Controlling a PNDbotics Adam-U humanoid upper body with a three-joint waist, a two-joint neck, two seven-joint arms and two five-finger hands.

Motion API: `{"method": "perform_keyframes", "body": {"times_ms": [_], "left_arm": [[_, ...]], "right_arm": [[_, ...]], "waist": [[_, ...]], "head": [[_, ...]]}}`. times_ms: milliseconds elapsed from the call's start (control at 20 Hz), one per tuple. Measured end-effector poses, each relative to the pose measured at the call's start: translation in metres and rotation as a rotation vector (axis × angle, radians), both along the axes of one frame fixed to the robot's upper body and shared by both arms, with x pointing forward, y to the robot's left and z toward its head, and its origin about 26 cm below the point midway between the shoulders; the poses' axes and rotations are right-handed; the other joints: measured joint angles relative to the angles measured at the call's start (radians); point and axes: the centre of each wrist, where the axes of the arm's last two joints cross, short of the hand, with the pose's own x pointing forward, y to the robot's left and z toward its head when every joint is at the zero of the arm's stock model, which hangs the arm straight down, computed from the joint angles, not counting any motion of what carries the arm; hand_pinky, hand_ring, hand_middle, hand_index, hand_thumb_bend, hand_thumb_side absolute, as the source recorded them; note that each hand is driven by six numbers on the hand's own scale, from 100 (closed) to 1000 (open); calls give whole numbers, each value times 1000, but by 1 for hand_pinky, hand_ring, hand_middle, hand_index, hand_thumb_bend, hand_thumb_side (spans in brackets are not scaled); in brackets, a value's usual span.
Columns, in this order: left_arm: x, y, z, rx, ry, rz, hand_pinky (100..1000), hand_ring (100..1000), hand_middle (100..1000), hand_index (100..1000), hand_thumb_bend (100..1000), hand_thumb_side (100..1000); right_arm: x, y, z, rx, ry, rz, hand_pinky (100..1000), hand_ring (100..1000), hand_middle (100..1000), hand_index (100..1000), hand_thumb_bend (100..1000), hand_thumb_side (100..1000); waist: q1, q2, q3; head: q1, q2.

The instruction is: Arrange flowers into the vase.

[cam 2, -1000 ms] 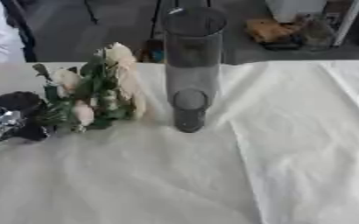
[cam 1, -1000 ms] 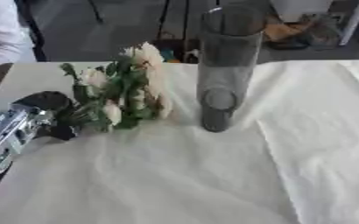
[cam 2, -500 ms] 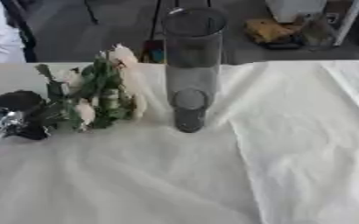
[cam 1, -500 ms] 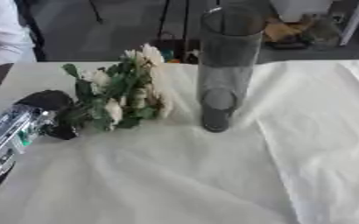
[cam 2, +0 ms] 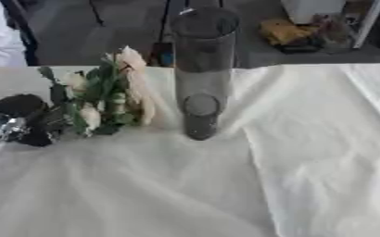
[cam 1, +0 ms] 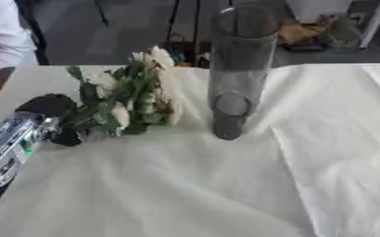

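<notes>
**Q:** Okay, so you've got your left hand (cam 1: pixel 51 121) down at the stem end of the bouquet (cam 1: pixel 132 99), coming in from the left edge of the desk (cam 1: pixel 193 185). What's the move now?

**A:** Honestly, the tricky bit is the vase (cam 1: pixel 235 69). It's tall, narrow and see-through, standing upright just right of the blooms, so you'll want the stems pointing down and lined up over the mouth before you lower anything. I'd lift the bunch well above the rim first, then tip it upright. If you swing in low, the leaves will probably knock the glass, and a tall tube like that looks easy to topple.

**Q:** How's the hand sitting?

**A:** Your forearm lies low along the desk, silver wrist toward the near-left, dark hand at the stems. The fingers look wrapped around the stem bundle, and they're clenched on it. The flowers slant up and away from the hand, cream heads toward the vase, nearly beside it. Your right hand isn't showing in either view.
</notes>
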Motion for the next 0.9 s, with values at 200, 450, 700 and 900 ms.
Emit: {"method": "perform_keyframes", "body": {"times_ms": [200, 450, 700, 900], "left_arm": [[0, 0, -1, -21, 19, -12, 100, 100, 100, 100, 456, 477], [-3, -5, 0, -45, 34, -51, 100, 100, 100, 100, 386, 463], [-13, -11, 10, -71, 20, -103, 100, 100, 100, 100, 345, 463], [-20, -15, 18, -95, -5, -119, 100, 100, 100, 100, 327, 436]], "right_arm": [[0, 0, 0, 1, 2, -1, 868, 827, 686, 899, 100, 1000], [0, 0, -1, 4, 7, -3, 868, 827, 686, 899, 100, 1000], [0, -1, -1, 6, 9, -4, 868, 827, 686, 897, 100, 1000], [0, -1, -1, 8, 11, -5, 868, 826, 683, 897, 100, 1000]], "waist": [[-1, -1, 5], [-3, -5, 10], [-4, -8, 12], [-4, -11, 13]], "head": [[0, 2], [0, 5], [-1, 5], [-1, 5]]}}
